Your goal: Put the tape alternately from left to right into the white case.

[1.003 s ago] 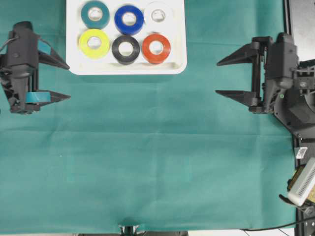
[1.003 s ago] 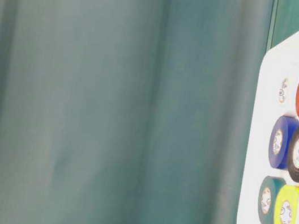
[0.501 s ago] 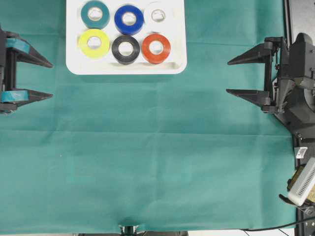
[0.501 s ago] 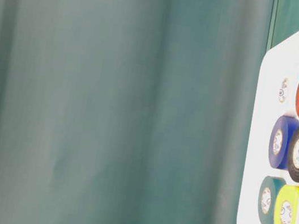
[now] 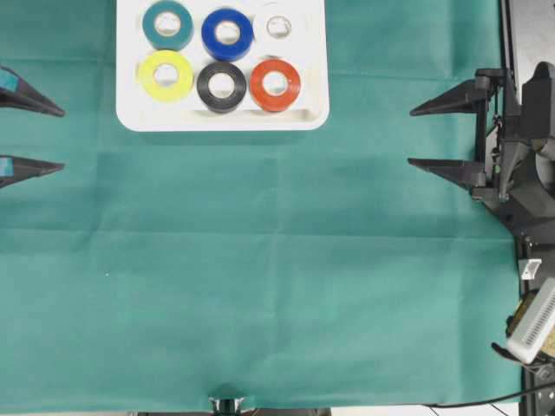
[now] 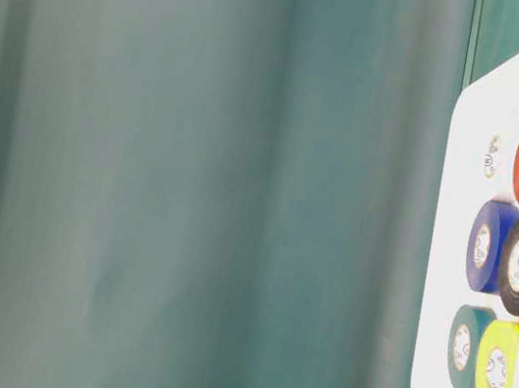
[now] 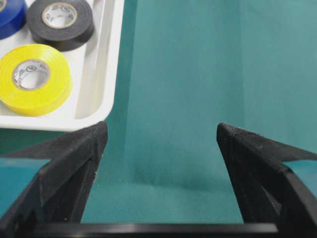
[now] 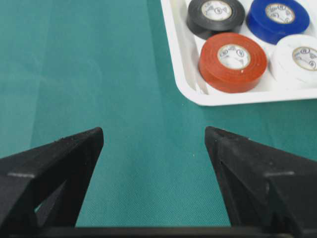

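The white case [image 5: 312, 117] lies at the table's far middle and holds several rolls of tape: teal [image 5: 168, 25], blue [image 5: 227, 34] and white [image 5: 279, 27] behind, yellow [image 5: 166, 76], black [image 5: 221, 87] and red-orange [image 5: 275, 84] in front. My left gripper [image 5: 59, 137] is open at the left edge, empty, well left of the case. My right gripper [image 5: 411, 135] is open and empty, right of the case. The left wrist view shows the yellow roll [image 7: 33, 79] and black roll [image 7: 60, 21]; the right wrist view shows the red-orange roll [image 8: 233, 62].
Green cloth [image 5: 277, 277] covers the table in front of the case. A pale device [image 5: 533, 321] sits at the right edge beside the right arm's base. The case's rim [image 6: 448, 256] stands out against a green backdrop in the table-level view.
Both grippers have drawn back outward, the left toward the left edge and the right toward the right edge, staying open. The rolls in the case have not moved.
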Available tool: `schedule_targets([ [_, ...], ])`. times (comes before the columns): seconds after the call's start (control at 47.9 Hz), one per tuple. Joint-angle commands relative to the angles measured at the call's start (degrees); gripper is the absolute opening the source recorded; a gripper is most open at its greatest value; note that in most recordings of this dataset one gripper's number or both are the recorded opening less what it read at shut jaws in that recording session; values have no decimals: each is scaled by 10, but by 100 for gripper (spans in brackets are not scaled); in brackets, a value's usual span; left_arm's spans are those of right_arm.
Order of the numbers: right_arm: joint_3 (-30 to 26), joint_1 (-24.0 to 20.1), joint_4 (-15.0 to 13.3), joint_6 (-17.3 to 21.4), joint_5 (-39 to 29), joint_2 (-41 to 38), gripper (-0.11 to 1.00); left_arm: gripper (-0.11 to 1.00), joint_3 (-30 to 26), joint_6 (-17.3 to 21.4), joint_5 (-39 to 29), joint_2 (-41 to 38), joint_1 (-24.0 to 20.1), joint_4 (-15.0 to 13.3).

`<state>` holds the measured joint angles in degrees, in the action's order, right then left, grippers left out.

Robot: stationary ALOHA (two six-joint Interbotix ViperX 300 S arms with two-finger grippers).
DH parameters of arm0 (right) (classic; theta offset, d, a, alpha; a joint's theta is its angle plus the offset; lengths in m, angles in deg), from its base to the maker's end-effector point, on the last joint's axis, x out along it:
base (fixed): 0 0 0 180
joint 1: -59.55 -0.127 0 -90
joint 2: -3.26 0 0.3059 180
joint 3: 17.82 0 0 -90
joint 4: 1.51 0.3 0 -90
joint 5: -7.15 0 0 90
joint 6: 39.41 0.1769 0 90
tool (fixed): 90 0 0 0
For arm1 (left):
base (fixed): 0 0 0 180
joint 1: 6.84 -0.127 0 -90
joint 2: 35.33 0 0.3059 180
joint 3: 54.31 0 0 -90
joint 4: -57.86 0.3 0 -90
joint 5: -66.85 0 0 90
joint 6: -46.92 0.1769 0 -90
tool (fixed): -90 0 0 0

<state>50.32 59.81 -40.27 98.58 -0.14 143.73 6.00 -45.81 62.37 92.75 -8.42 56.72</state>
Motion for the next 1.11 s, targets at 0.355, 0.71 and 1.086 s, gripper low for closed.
schedule_targets([
  [0.355,3,0,1,1,2,12,86,95,37,3,4,74,1,-2],
  [0.71,3,0,1,1,3,12,86,95,53,3,4,104,1,-2],
  [1.086,2,0,1,1,3,12,86,95,54,3,4,104,1,-2],
])
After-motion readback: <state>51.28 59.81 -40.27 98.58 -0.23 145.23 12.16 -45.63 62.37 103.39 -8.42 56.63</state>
